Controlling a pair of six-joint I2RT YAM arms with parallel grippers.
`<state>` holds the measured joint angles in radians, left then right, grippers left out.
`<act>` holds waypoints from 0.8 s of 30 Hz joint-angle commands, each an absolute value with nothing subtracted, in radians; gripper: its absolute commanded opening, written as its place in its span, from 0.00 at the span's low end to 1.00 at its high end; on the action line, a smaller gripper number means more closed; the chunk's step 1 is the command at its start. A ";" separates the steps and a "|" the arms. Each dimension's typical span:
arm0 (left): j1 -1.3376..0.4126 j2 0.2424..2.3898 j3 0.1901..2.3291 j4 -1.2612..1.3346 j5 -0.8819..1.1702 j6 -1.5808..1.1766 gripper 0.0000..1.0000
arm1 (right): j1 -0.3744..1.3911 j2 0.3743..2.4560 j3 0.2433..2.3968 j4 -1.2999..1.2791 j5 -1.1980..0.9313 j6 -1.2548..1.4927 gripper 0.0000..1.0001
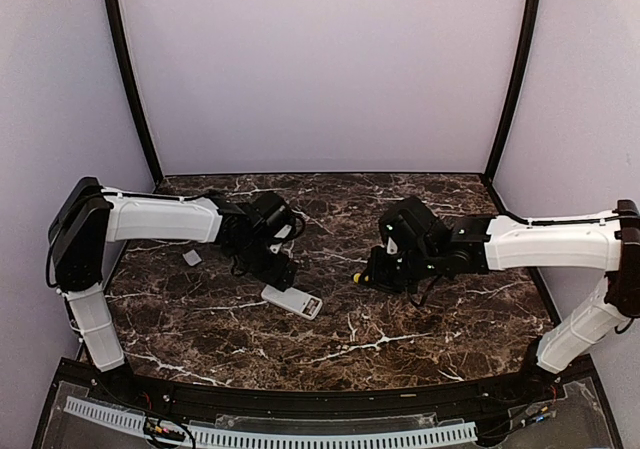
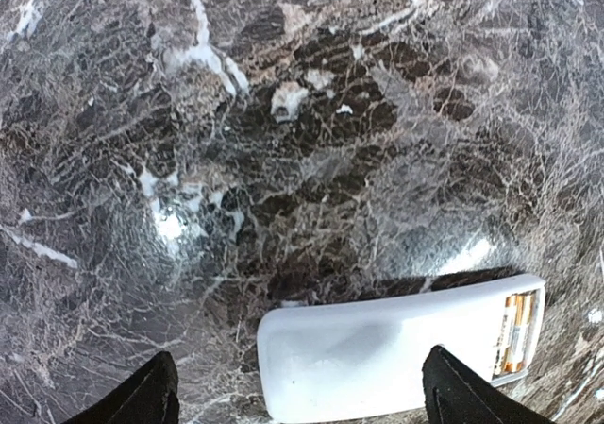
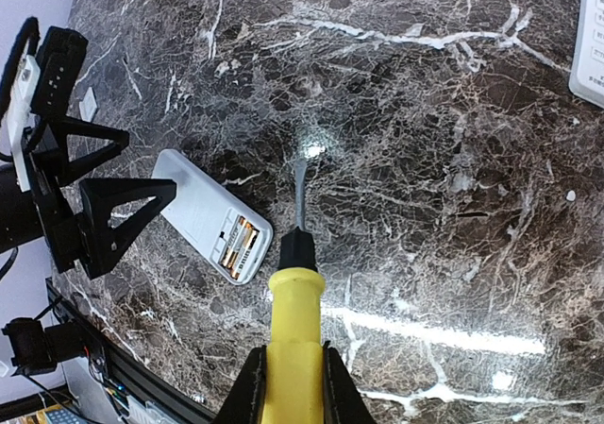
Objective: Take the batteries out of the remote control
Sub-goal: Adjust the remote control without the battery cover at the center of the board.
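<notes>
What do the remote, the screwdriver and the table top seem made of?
Remote: probably white plastic, smooth shell with soft sheen. Screwdriver: yellow handle looks plastic; grey shaft, probably metal. Table top: dark marble pattern with white veins, polished, as lights reflect; real stone or laminate, cannot tell.

Left gripper (image 2: pixel 300 400) cropped at its view's lower edge; white object (image 3: pixel 593 37), mostly in view.
</notes>
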<state>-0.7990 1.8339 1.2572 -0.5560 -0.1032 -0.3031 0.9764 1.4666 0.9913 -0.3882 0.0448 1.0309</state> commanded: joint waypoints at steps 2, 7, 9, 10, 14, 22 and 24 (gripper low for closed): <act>-0.755 1.874 1.305 -0.563 -0.117 -0.315 0.89 | 0.971 1.474 1.021 -0.360 0.053 1.023 0.00; -0.742 1.923 1.342 -0.579 -0.108 -0.294 0.89 | 0.970 1.478 1.022 -0.364 0.054 1.018 0.00; -0.742 1.934 1.343 -0.584 -0.111 -0.287 0.89 | 0.970 1.479 1.023 -0.365 0.054 1.018 0.00; -0.742 1.941 1.342 -0.586 -0.115 -0.284 0.89 | 0.971 1.479 1.021 -0.364 0.055 1.020 0.00; -0.742 1.953 1.335 -0.588 -0.135 -0.276 0.90 | 0.971 1.480 1.019 -0.360 0.054 1.021 0.00; -0.742 1.967 1.338 -0.618 -0.127 -0.258 0.90 | 0.971 1.483 1.015 -0.360 0.050 1.026 0.00; -0.744 1.954 1.324 -0.615 -0.114 -0.251 0.89 | 0.971 1.478 1.010 -0.359 0.052 1.029 0.00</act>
